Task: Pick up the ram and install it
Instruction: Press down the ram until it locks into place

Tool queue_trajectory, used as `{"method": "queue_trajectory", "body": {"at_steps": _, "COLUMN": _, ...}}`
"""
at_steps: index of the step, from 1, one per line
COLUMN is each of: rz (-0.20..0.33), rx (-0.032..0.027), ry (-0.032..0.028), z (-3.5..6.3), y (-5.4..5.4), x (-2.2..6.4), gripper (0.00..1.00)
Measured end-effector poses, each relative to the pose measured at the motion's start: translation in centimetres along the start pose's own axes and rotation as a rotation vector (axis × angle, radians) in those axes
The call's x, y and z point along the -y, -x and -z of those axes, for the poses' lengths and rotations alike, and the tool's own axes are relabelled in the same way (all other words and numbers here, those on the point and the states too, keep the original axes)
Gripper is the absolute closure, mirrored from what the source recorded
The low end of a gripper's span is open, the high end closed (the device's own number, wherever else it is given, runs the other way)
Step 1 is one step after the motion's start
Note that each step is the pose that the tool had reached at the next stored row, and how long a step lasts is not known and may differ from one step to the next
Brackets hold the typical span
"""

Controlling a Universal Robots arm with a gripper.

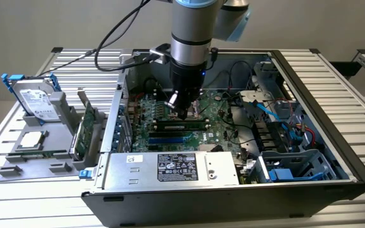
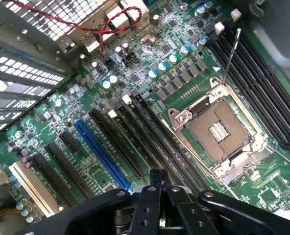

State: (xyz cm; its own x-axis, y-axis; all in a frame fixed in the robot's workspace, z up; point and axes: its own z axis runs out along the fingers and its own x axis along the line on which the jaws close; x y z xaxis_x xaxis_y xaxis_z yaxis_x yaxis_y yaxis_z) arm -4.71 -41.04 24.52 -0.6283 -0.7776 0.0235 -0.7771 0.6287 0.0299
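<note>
The black two-fingered claw (image 1: 181, 112) is hanging inside the open dark computer case (image 1: 334, 156), just above the green motherboard (image 1: 217, 118), with its fingers (image 2: 157, 188) pressed together and nothing gripped between them. Directly below and just in front of the claw, the ram (image 1: 181, 126), a long, narrow dark-green stick with black chips, is sitting in a memory slot, which, judging by how level it lies, suggests it is already seated and the claw is closed so it can push down on the stick's top edge instead of gripping it. The ram's long axis is running across the board, from the exterior view's left to its right, parallel to the blue slots (image 1: 169, 139) just nearer the camera, and it is standing on edge. Beyond the claw the open square silver processor socket (image 2: 222, 132) is lying bare, its thin metal lever (image 2: 230, 56) raised. Well off to the claw's side, outside the case, a grey holder (image 1: 36, 142) is carrying a silver hard drive (image 1: 35, 100).
</note>
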Motion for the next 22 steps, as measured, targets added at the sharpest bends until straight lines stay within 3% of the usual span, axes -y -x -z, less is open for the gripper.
{"method": "queue_trajectory", "body": {"at_steps": 22, "rz": -0.315, "rx": 0.0109, "ry": 0.0086, "z": 0.00, "y": 0.00, "x": 0.00, "gripper": 0.89}}
